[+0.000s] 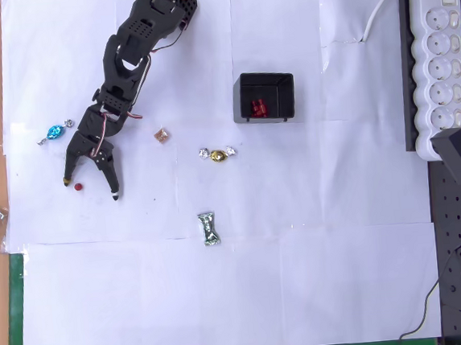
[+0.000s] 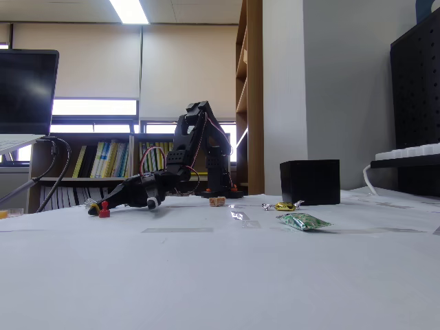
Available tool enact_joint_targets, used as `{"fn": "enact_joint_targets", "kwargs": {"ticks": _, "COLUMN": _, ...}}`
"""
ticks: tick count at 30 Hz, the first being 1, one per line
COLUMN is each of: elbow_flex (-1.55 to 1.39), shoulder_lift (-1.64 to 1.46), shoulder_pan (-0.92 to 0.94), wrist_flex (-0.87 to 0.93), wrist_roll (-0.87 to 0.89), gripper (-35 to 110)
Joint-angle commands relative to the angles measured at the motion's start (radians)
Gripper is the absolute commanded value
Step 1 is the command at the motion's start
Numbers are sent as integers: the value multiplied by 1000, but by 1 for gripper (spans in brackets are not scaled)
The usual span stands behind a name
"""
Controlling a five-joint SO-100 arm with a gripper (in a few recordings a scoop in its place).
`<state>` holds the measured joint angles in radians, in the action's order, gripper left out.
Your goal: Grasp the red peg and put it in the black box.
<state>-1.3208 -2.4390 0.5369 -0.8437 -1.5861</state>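
Note:
A tiny dark-red peg (image 1: 78, 186) lies on the white paper at the left, and it shows as a small red piece (image 2: 104, 212) in the fixed view. My black gripper (image 1: 91, 190) is lowered over it and open, with the peg just inside the left fingertip (image 1: 67, 183); the other fingertip (image 1: 115, 196) is well to the right. The gripper (image 2: 121, 204) sits low on the table in the fixed view. The black box (image 1: 264, 97) stands to the right, with bright red pieces inside; its dark wall (image 2: 309, 181) shows in the fixed view.
A blue foil candy (image 1: 53, 134) lies beside the arm. A brownish square candy (image 1: 162, 136), a gold candy (image 1: 217, 153) and a green wrapper (image 1: 209, 228) are spread mid-table. A white power strip (image 1: 438, 57) runs along the right edge.

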Motion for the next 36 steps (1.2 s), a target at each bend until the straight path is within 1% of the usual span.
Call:
{"fn": "enact_joint_targets", "kwargs": {"ticks": 1, "elbow_flex": -49, "shoulder_lift": 2, "shoulder_pan": -29, "wrist_flex": -17, "wrist_roll": -9, "gripper": 46}}
{"fn": "enact_joint_targets", "kwargs": {"ticks": 4, "elbow_flex": -49, "shoulder_lift": 2, "shoulder_pan": -29, "wrist_flex": -17, "wrist_roll": -9, "gripper": 40}}
{"fn": "enact_joint_targets", "kwargs": {"ticks": 6, "elbow_flex": -49, "shoulder_lift": 2, "shoulder_pan": -29, "wrist_flex": -15, "wrist_roll": -9, "gripper": 33}}
{"fn": "enact_joint_targets", "kwargs": {"ticks": 9, "elbow_flex": -48, "shoulder_lift": 3, "shoulder_pan": -28, "wrist_flex": -15, "wrist_roll": -9, "gripper": 31}}
{"fn": "enact_joint_targets", "kwargs": {"ticks": 11, "elbow_flex": -48, "shoulder_lift": 3, "shoulder_pan": -25, "wrist_flex": -17, "wrist_roll": -2, "gripper": 23}}
{"fn": "enact_joint_targets", "kwargs": {"ticks": 14, "elbow_flex": -46, "shoulder_lift": 3, "shoulder_pan": -23, "wrist_flex": -17, "wrist_roll": -5, "gripper": 23}}
{"fn": "enact_joint_targets", "kwargs": {"ticks": 23, "elbow_flex": -43, "shoulder_lift": 0, "shoulder_pan": -21, "wrist_flex": -17, "wrist_roll": -18, "gripper": 16}}
{"fn": "enact_joint_targets", "kwargs": {"ticks": 25, "elbow_flex": -41, "shoulder_lift": 0, "shoulder_pan": -21, "wrist_flex": -17, "wrist_roll": -18, "gripper": 13}}
{"fn": "enact_joint_targets", "kwargs": {"ticks": 32, "elbow_flex": -41, "shoulder_lift": -2, "shoulder_pan": -23, "wrist_flex": -17, "wrist_roll": -18, "gripper": 10}}
{"fn": "enact_joint_targets", "kwargs": {"ticks": 36, "elbow_flex": -43, "shoulder_lift": -2, "shoulder_pan": -26, "wrist_flex": -17, "wrist_roll": -20, "gripper": 6}}
